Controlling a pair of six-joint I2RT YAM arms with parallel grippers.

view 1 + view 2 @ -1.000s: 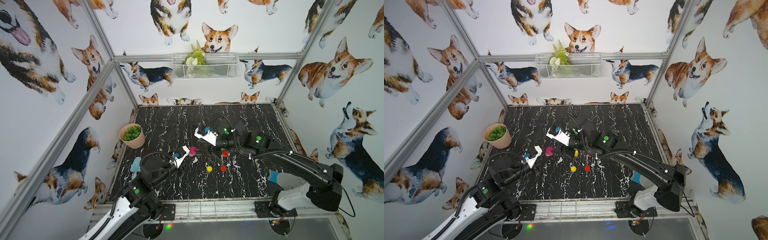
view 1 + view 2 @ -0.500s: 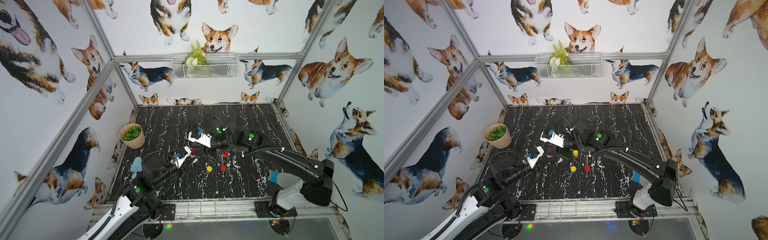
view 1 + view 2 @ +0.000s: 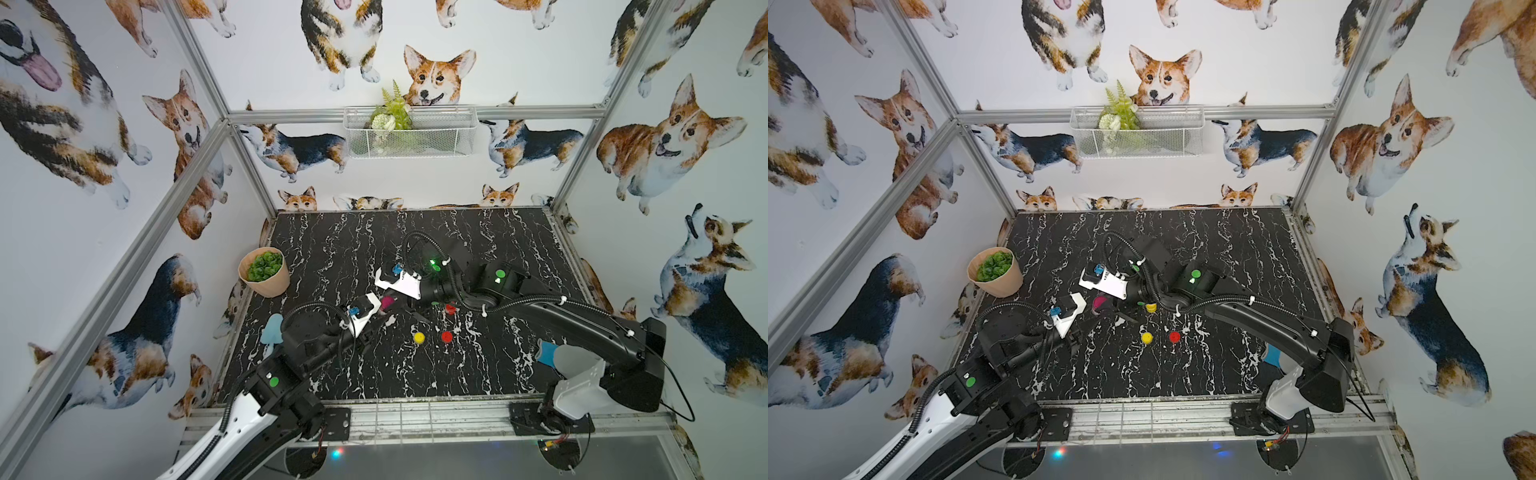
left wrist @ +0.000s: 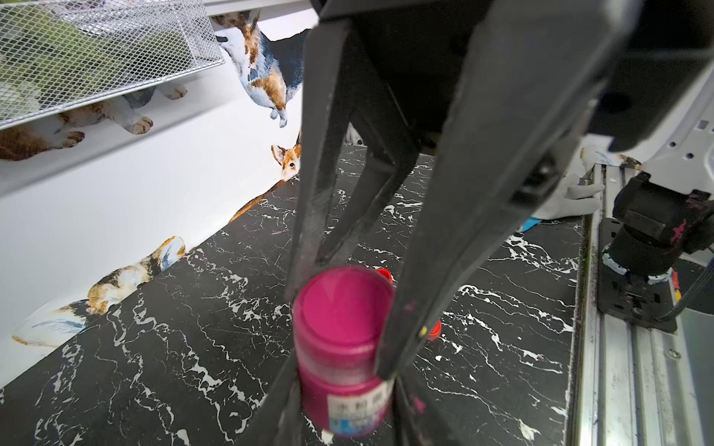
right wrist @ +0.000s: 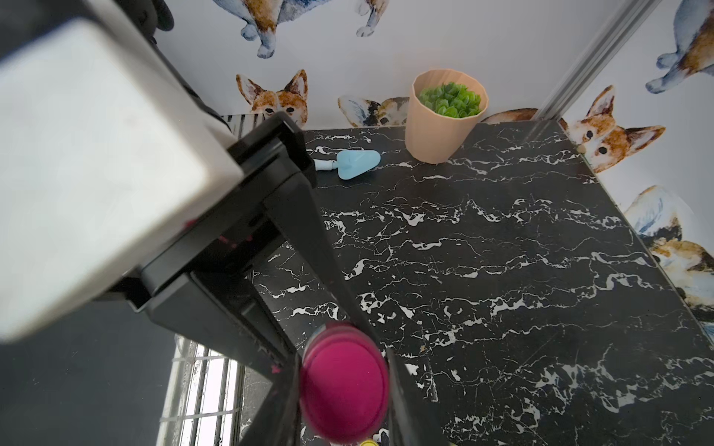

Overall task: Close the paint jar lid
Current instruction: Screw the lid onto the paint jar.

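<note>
Magenta paint jar [image 3: 387,302] is near the middle of the desk [image 3: 498,249] in both top views, a touch toward 9 o'clock. It is upright, and the left wrist view shows a label low on its body. Cannot tell whether its base touches the desk. The lid [image 4: 340,297] is the same magenta and slightly wider than the body. It sits on top of the jar; cannot tell how tight.

Left gripper [image 4: 344,390] reaches in from 8 o'clock of the jar. Its jaws are clenched on the lower body, one each side and touching. Right gripper [image 5: 344,370] reaches in from 1 o'clock, its jaws grasping the lid, one each side against the rim. The right wrist view looks almost straight down on the lid top. The two grippers meet at the jar, right above left.

Other items:
- Yellow pot [image 3: 419,337] and red pot [image 3: 446,336] sit side by side at 4 o'clock of the jar, apart from it.
- Second red pot [image 3: 450,308] is at 3 o'clock, just beside the right arm.
- Plant pot [image 3: 266,274] is at the desk's 9 o'clock edge.
- Blue trowel [image 3: 272,328] is at the 8 o'clock edge, partly behind the left arm.
- Wire basket [image 3: 409,133] with greenery hangs on the back wall at 12 o'clock.
</note>
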